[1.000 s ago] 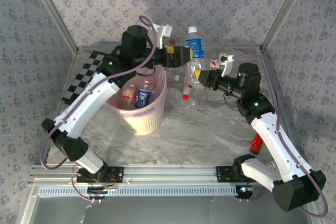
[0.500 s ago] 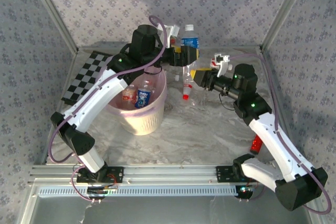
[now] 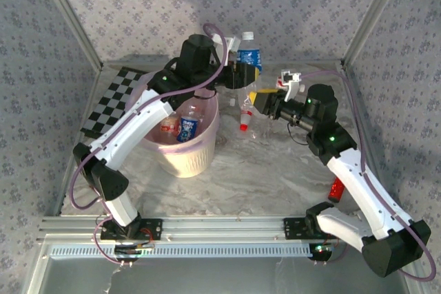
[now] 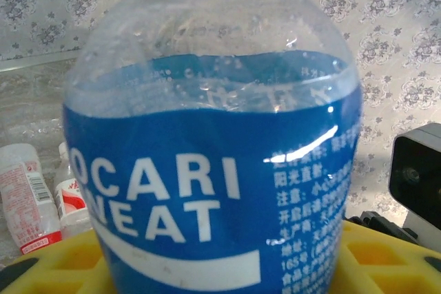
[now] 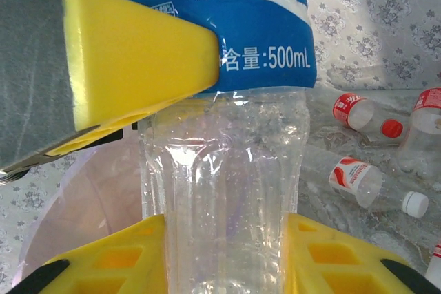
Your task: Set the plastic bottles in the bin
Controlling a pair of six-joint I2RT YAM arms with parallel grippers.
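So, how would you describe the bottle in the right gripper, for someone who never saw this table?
Find the cream bin with the pink liner, then look just past its far right rim. There the right gripper clamps an upright bottle by its clear lower body. Its label is blue, while the neighbouring bottles wear red ones.

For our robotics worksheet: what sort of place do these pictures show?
Probably a robot test cell: left arm and right arm bolted to a table, wallpapered panels enclosing it, a chequered board.
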